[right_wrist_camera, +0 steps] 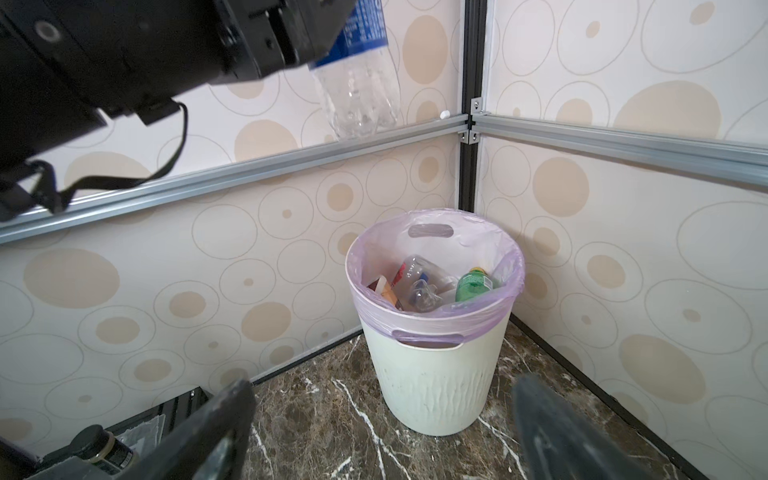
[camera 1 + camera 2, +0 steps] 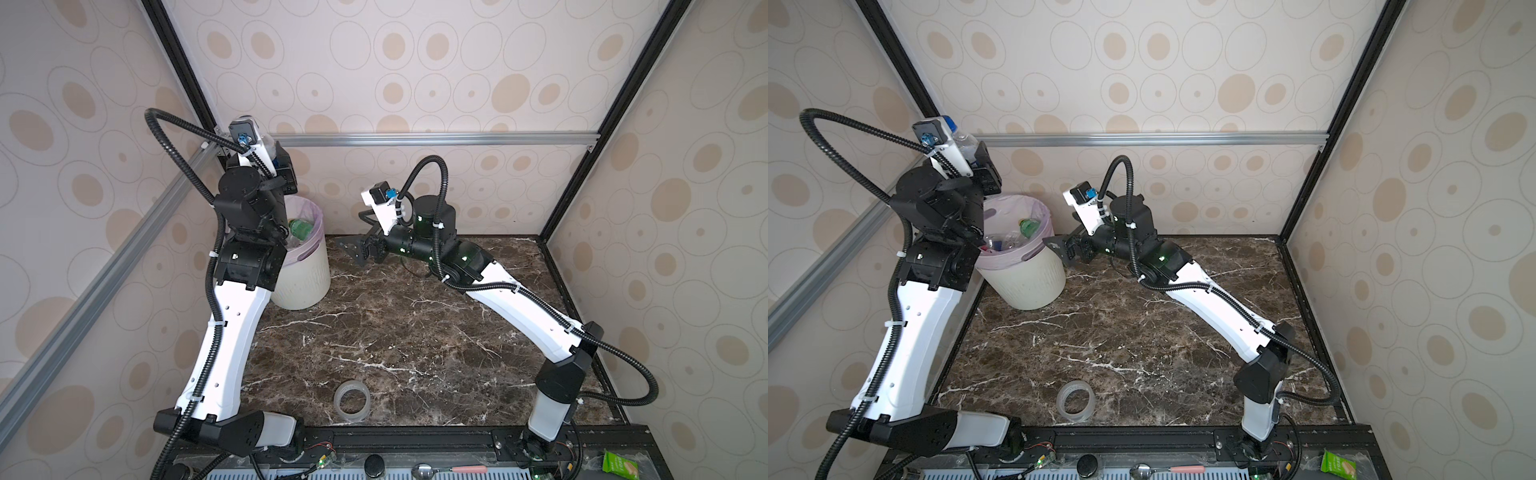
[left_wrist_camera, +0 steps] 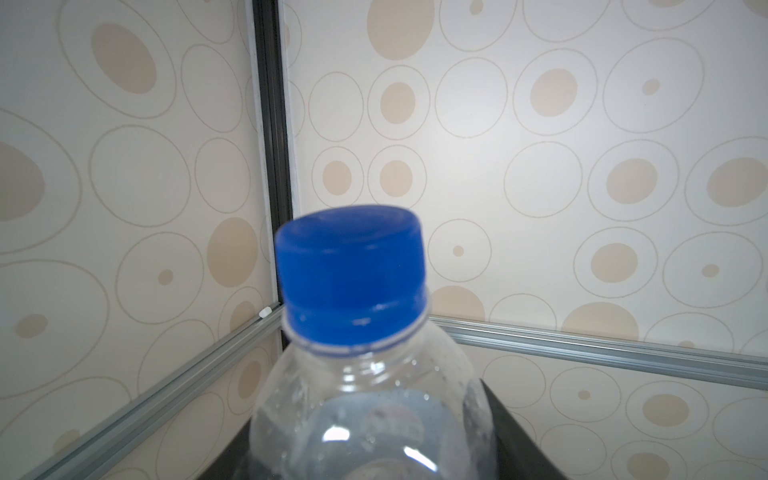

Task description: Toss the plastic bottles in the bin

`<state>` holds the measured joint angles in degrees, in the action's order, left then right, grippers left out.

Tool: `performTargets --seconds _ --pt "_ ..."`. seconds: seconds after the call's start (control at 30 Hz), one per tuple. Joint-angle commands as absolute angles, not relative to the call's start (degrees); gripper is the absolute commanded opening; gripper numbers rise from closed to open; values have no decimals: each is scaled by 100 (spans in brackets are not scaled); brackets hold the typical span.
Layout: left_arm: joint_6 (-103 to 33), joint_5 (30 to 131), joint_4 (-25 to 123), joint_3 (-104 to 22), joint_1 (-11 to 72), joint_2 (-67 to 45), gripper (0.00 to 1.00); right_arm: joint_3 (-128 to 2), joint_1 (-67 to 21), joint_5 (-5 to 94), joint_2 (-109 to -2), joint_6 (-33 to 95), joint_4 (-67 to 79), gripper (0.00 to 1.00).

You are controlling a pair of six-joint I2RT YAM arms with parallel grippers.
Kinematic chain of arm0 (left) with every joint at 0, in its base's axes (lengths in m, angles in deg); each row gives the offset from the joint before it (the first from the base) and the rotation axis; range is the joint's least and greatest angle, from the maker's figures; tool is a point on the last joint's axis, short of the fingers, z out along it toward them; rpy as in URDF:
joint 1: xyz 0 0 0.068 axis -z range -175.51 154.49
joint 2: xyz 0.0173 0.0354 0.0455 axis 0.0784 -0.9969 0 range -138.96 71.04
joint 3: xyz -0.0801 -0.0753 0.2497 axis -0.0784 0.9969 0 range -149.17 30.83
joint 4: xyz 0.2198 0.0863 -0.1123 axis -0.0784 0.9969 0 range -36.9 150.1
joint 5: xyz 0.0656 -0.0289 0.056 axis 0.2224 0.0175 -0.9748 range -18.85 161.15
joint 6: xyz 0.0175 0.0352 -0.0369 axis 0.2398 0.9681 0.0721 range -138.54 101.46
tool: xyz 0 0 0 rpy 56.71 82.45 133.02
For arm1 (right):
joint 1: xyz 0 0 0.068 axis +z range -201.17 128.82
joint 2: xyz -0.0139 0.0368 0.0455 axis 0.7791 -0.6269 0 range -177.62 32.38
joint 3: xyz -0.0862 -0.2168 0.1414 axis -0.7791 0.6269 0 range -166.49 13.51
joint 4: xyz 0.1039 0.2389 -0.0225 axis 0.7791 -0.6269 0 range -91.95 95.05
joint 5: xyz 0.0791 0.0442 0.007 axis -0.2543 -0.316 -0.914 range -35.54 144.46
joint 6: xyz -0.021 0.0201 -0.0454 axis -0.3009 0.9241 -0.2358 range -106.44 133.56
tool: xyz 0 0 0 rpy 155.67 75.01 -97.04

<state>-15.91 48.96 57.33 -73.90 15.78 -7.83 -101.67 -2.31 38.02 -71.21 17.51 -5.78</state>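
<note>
A clear plastic bottle (image 3: 353, 395) with a blue cap (image 3: 351, 278) and blue label sits upright between the jaws of my left gripper (image 3: 365, 440), which is shut on it. That gripper (image 2: 978, 164) holds the bottle (image 2: 963, 143) high in the back left corner, above and just behind the bin (image 2: 1025, 282). The cream bin (image 1: 432, 374) with its lilac bag holds a green bottle (image 1: 471, 286) and several clear bottles (image 1: 419, 282). My right gripper (image 1: 382, 432) is open and empty, high over the table just right of the bin (image 2: 307, 286).
A clear tape ring (image 2: 352, 401) lies near the front edge of the marble table (image 2: 415, 332). Wall panels and aluminium rails (image 2: 436, 139) enclose the back and both sides. A spoon (image 2: 424, 470) and a green packet (image 2: 619, 463) lie on the front ledge.
</note>
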Motion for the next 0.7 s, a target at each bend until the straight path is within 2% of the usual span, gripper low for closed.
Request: performTargets --seconds 0.0,0.2,0.3,0.37,0.67 --pt "-1320 4773 5504 -7389 1453 -792 63 -10323 -207 3898 -7220 1582 -713 100" --pt "-2495 5490 5971 -6539 616 -1265 66 -10288 -215 4044 -7269 1576 -847 100" --pt "-2824 5772 6839 -6983 328 -1885 78 -10162 -221 4066 -7227 1568 -853 100" --pt "-2853 6111 7073 -7338 330 -1940 98 -10063 -220 4090 -7187 1570 -831 100" --pt "-3281 6530 7027 -7338 362 -1514 99 -9864 -231 4136 -7163 1715 -662 100"
